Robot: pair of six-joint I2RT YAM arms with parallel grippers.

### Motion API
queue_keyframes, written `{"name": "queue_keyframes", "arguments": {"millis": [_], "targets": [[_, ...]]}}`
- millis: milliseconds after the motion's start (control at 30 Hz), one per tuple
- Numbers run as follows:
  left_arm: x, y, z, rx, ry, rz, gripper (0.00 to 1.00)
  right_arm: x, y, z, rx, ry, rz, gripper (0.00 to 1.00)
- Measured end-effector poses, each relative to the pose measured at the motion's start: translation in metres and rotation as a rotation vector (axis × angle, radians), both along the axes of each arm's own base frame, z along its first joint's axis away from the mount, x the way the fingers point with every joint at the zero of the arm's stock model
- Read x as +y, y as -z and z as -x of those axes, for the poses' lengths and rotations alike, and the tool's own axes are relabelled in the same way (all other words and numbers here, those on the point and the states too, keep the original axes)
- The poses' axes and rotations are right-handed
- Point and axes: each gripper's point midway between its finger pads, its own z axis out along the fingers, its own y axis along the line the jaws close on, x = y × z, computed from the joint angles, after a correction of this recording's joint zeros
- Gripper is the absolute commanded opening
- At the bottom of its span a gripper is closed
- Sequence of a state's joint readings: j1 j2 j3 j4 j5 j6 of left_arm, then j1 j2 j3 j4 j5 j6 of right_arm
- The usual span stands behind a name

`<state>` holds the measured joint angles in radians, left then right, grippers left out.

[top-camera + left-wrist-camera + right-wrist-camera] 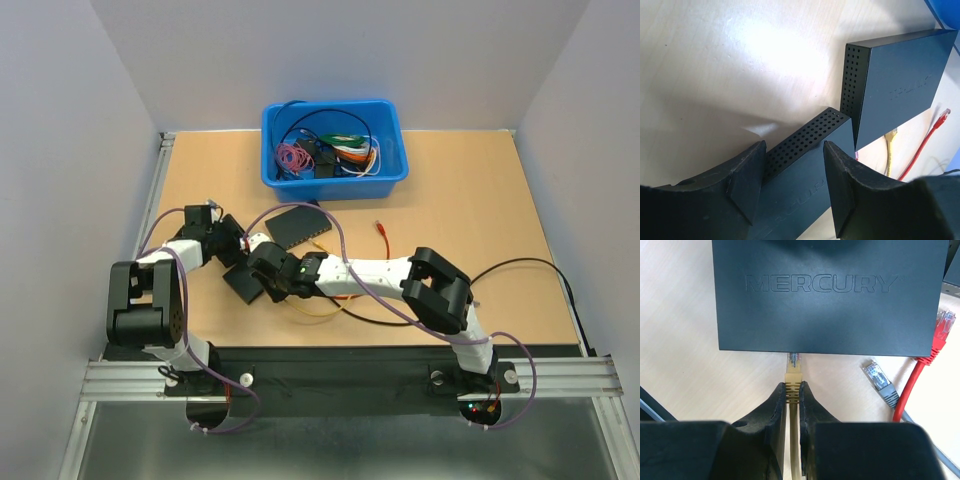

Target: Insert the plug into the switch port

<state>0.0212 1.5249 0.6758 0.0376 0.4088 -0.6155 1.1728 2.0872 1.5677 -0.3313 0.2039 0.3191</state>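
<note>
A black switch (830, 295) marked MERCURY is held tilted up in my left gripper, seen also as the switch (243, 285) in the top external view. My right gripper (794, 386) is shut on the yellow plug (794, 371). The plug's clear tip touches the switch's near edge, and the port is hidden under that edge. In the left wrist view my left gripper (795, 165) has its fingers on either side of one end of the switch (805, 170), one against its perforated side, gripping it. The yellow cable (888, 150) shows beyond.
A second black switch (895, 85) lies just beyond the first one. A red cable (935, 340) and a grey plug (880, 382) lie loose to the right of the yellow one. A blue bin (335, 180) holding cables stands at the back.
</note>
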Motion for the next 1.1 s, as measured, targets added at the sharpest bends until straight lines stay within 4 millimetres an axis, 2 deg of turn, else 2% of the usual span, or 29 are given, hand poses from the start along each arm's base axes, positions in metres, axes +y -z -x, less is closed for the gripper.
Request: {"name": "queue_keyframes", "arguments": {"millis": [800,1100], "targets": [[-0.005,0.000,-0.004,-0.004,0.015,0.032,0.61,0.005,0.004,0.004,0.008,0.020,-0.090,0.00],[-0.006,0.001,-0.002,-0.035,0.013,0.034,0.61,0.002,0.015,0.008,0.008,0.052,-0.119,0.00]]}}
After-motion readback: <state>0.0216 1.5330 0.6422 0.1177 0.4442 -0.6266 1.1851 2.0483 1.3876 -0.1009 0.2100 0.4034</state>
